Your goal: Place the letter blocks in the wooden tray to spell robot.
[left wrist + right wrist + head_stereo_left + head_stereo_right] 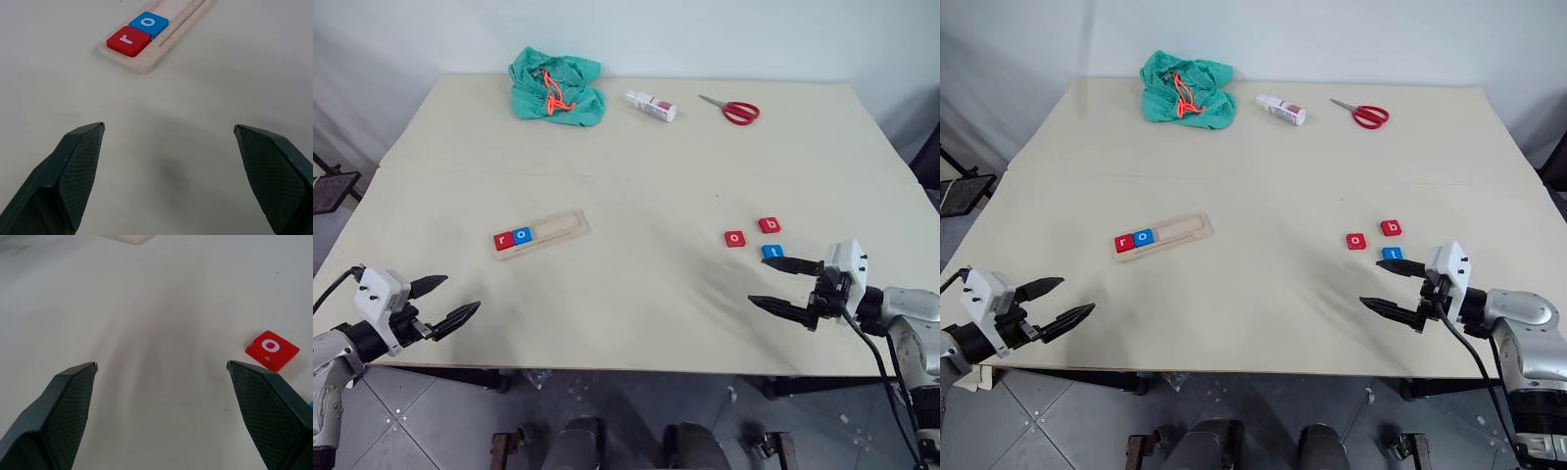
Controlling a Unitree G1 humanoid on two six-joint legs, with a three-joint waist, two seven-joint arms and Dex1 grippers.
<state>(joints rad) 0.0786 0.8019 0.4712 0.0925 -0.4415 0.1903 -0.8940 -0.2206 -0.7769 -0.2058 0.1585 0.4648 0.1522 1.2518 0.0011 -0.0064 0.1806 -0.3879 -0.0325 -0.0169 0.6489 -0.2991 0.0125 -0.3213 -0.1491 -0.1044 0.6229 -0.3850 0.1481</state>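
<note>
We see the wooden tray point(540, 233) left of centre on a pale table point(636, 157), with a red r block point(503, 240) and blue o block point(521, 235) filling its left end, so the word reads from there. A red o block point(734, 238), red b block point(769, 225) and blue t block point(772, 252) wait at right, just beyond our right gripper point(787, 285). It and the left gripper point(443, 303) are spread wide, empty. Along the far edge, below a plain wall, lie green cloth point(556, 88), what seems a small bottle point(651, 106), and red scissors point(732, 110).
</note>
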